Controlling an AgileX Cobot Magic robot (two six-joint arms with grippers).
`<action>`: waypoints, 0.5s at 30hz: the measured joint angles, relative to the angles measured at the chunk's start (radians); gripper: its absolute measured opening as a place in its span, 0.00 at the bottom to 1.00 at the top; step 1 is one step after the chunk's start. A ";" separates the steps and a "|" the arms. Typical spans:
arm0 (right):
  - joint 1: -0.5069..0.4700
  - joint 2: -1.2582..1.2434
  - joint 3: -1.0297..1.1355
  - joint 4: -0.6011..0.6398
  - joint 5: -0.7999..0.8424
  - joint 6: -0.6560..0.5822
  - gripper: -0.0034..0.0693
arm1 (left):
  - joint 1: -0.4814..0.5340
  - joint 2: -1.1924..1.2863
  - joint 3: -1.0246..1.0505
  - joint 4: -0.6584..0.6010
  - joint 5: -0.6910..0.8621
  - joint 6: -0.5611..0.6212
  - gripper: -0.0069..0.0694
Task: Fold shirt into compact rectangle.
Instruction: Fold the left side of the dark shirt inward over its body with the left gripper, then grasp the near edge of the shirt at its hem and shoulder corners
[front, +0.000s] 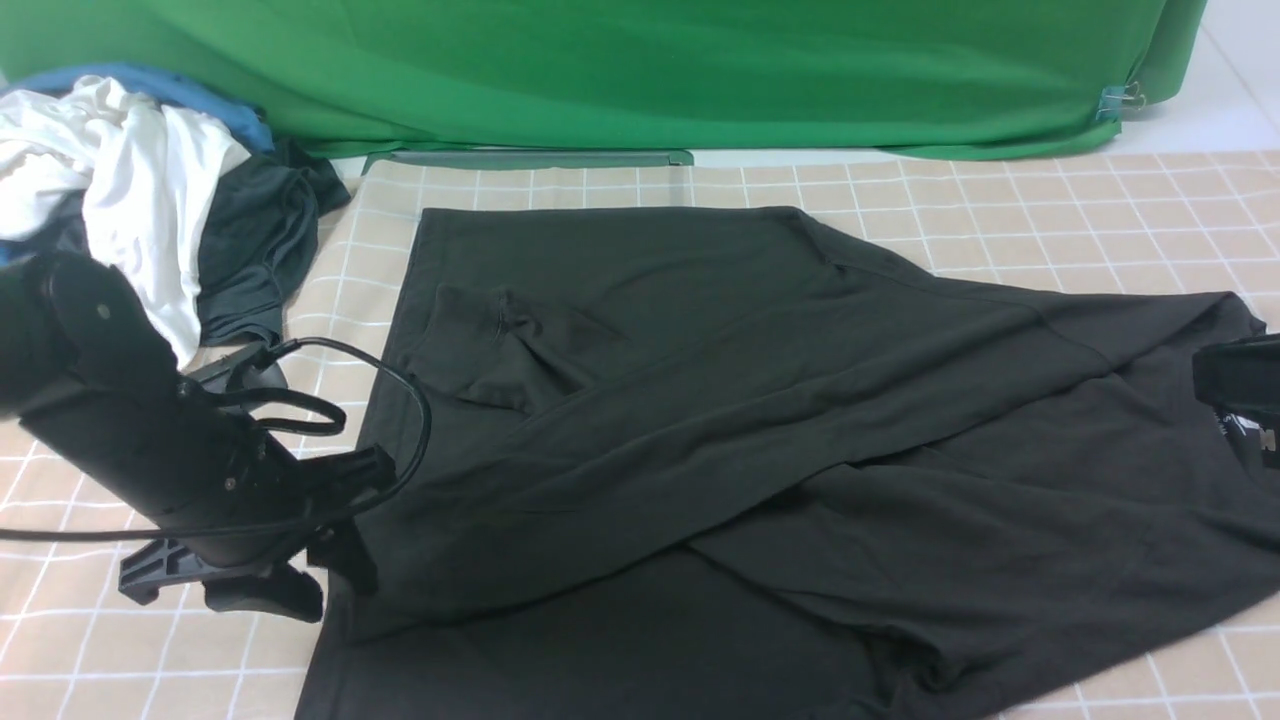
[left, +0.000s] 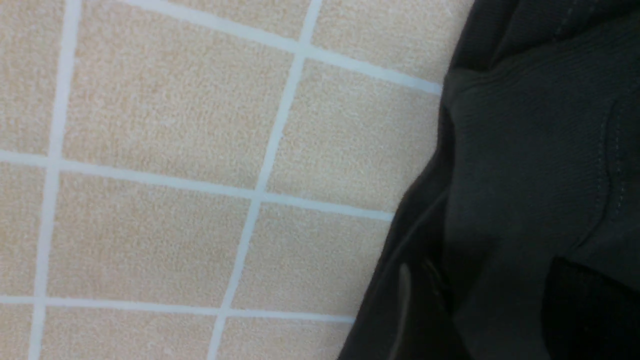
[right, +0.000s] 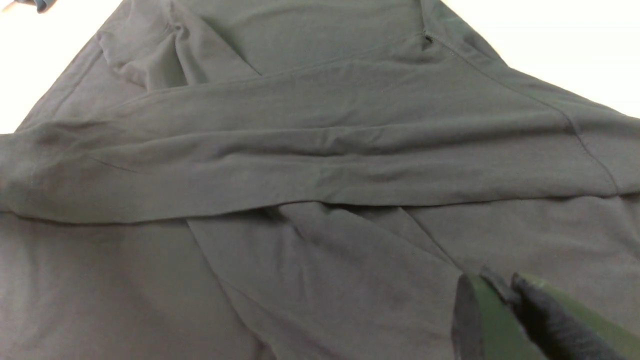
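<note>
- Left gripper: low at the left edge of the shirt; its jaws are partly open.
- Right gripper: nearly shut and empty, well above the shirt, at its right end.
- Shirt: partly folded, lying across the checked cloth.
- Heap of garments: far left, beside the shirt.

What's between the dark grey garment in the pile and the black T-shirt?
Front view: only a bare strip of beige white-gridded table cover separates the crumpled dark grey garment from the black cotton T-shirt.
</note>
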 joint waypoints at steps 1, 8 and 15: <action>0.000 0.000 0.000 0.000 0.006 0.000 0.17 | 0.000 0.000 -0.030 0.010 0.032 0.000 0.59; 0.000 0.012 -0.062 -0.008 0.107 -0.011 0.17 | 0.000 -0.050 -0.269 0.054 0.212 -0.031 0.80; 0.002 0.089 -0.176 -0.012 0.260 -0.011 0.17 | 0.000 -0.196 -0.292 0.123 0.290 -0.103 0.79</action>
